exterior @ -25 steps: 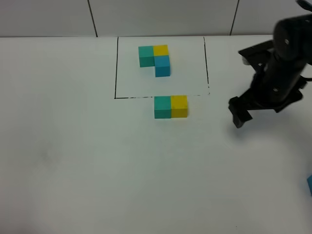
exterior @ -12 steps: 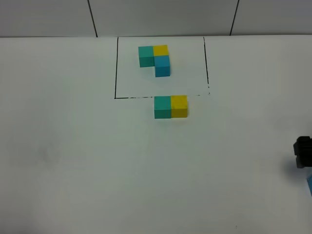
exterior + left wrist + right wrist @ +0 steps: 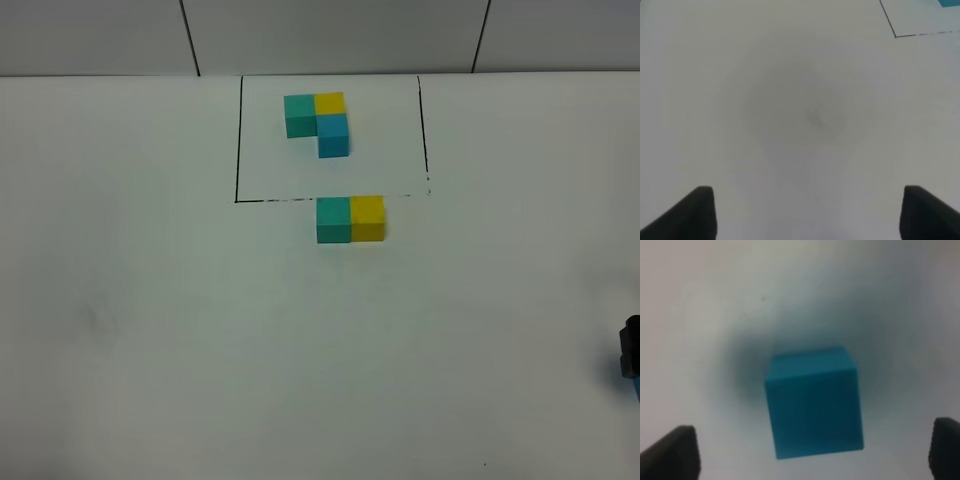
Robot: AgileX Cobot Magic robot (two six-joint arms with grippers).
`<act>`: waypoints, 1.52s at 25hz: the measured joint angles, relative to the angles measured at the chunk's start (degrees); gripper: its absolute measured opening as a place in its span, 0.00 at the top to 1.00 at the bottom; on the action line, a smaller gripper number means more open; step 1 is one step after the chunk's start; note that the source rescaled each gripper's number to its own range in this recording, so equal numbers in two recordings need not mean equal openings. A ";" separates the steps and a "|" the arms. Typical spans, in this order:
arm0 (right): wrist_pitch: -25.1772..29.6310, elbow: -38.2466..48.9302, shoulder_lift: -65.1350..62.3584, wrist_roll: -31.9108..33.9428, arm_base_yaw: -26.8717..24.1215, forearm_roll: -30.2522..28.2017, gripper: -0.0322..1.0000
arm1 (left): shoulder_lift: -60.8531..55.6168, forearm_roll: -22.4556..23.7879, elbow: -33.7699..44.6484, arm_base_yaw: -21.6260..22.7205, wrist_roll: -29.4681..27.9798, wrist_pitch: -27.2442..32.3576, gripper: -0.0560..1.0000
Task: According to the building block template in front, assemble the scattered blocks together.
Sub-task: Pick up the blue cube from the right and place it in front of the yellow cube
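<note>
- Tabletop first: a white table fills the high view.
- At its far side a black frame holds only the building block template, an L of teal-green, yellow and blue cubes.
- Just outside the frame's near edge, the teal-green block and yellow block sit touching, side by side.
- The blue block lies well apart, at the table's right edge, directly below my right gripper. Its fingers are spread wide on either side of the block, not touching it. A cube has no long axis; its faces look slightly turned.
- My left gripper is spread over bare table, so I judge the right arm far nearer.
</note>
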 joint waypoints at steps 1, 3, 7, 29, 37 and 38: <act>-0.61 0.40 0.08 -0.34 -0.19 0.06 0.15 | 0.00 0.00 0.00 0.00 0.00 0.00 0.27; -1.33 0.70 0.65 -1.07 -0.39 0.21 0.16 | 0.00 0.00 0.00 0.00 0.00 0.00 0.27; -2.88 0.70 3.88 -2.33 -0.45 0.82 0.22 | 0.00 0.00 0.00 0.00 0.00 0.00 0.27; -4.18 -1.86 9.92 0.48 4.77 3.93 0.95 | 0.00 0.00 0.00 0.00 0.00 0.00 0.27; -0.03 -13.26 11.36 24.71 30.13 1.35 0.95 | 0.00 0.00 0.00 0.00 0.00 0.00 0.27; 0.56 -15.48 12.47 28.22 32.60 0.19 0.95 | 0.00 0.00 0.00 0.00 0.00 0.00 0.27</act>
